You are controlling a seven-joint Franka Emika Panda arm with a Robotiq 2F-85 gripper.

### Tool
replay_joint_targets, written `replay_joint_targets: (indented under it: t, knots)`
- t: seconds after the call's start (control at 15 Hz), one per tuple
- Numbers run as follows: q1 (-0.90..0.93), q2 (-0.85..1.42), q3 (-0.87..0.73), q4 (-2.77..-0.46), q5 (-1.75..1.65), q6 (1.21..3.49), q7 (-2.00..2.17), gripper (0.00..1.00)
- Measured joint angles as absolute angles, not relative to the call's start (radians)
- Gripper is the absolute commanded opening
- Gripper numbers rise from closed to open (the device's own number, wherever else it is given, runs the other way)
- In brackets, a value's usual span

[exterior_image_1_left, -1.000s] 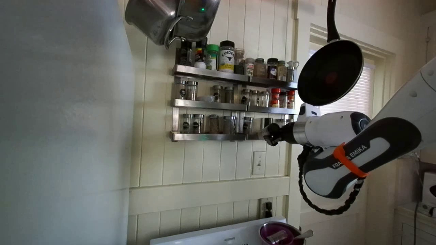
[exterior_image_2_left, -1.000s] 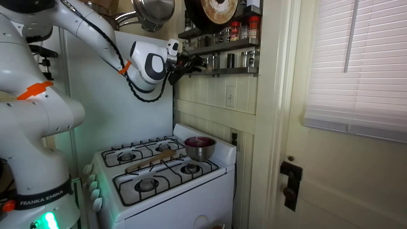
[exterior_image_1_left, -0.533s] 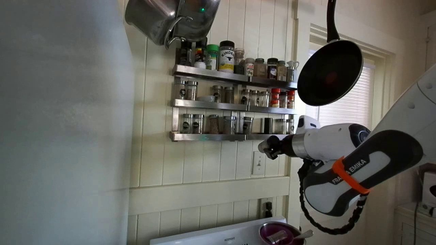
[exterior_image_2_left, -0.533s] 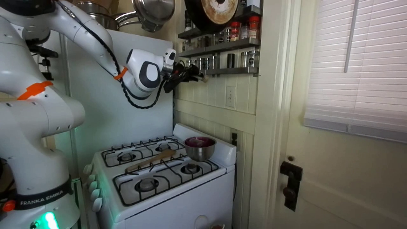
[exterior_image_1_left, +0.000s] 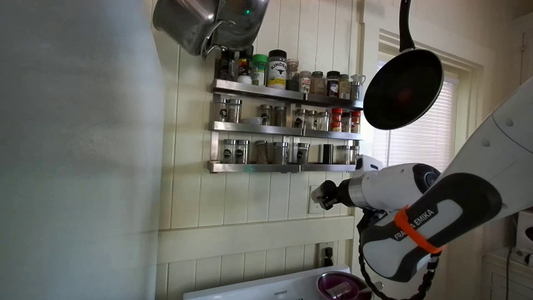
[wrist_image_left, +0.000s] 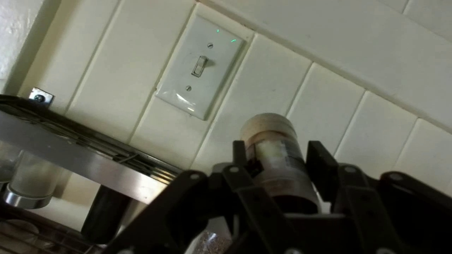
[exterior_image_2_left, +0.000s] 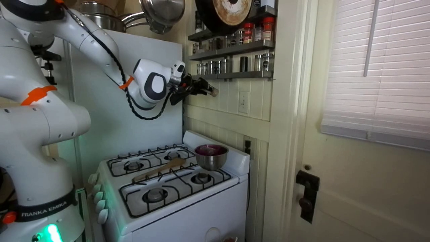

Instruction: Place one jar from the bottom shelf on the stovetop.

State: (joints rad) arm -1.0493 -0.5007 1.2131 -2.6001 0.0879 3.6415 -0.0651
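1. Wrist view: fingers (wrist_image_left: 321,169) clamped on a jar (wrist_image_left: 279,158), one to each side; jar tilted.
2. Both exterior views: jar held in air, below the bottom shelf (exterior_image_1_left: 254,168) and apart from it.
3. Other jars (exterior_image_1_left: 280,154) upright along that shelf.
4. Stovetop (exterior_image_2_left: 112,191) well below jar; bowl (exterior_image_2_left: 211,163) and wooden spoon (exterior_image_2_left: 171,164) on it.

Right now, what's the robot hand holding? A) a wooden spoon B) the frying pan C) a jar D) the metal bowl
C: the wrist view shows a jar clamped in the gripper, and both exterior views show it off the bottom shelf.
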Motion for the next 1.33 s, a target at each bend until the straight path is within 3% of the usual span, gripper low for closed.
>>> replay_joint_targets:
  t: [0.2, 0.27, 0.8, 1.33]
  knots:
    - [-1.053, -0.501, 1.213, -2.6, 0.089, 3.641, -0.065, 0.47]
    - [-1.053, -0.502, 1.213, -2.6, 0.089, 3.641, -0.065, 0.22]
    - [-1.088, -0.5, 1.24, -2.618, 0.089, 3.641, -0.065, 0.22]
    - [-1.225, -0.494, 1.468, -2.653, 0.091, 3.641, -0.016, 0.22]
